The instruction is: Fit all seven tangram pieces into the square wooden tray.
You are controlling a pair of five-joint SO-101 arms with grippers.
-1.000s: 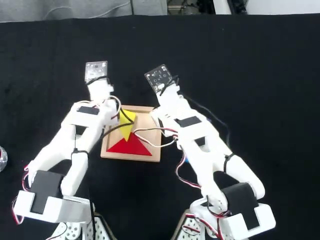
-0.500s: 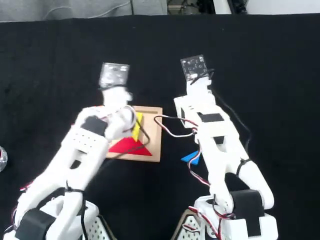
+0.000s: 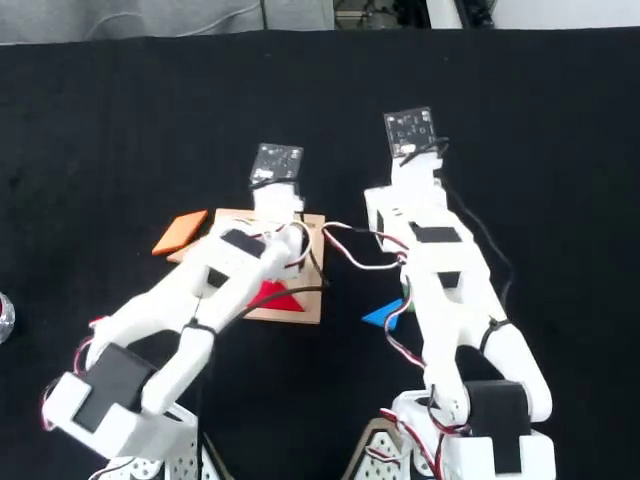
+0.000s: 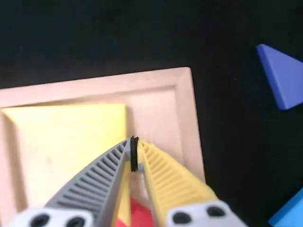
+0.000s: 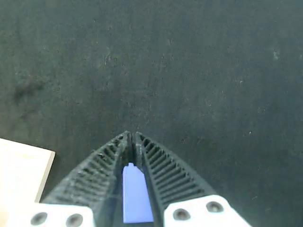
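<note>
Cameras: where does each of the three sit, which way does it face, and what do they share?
High view: fixed above the table, facing down; the left arm and right arm whole, and the tray.
Left wrist view: on the left arm's wrist, facing down along the shut left gripper onto the tray and yellow piece.
Right wrist view: on the right arm's wrist, facing along the shut right gripper onto the table; a blue piece sits between its fingers.
Shared: all three show the tray.

White arms (image 3: 165,298) with black servos (image 3: 108,376), looping cables (image 3: 350,264) and ribbed jaws
</note>
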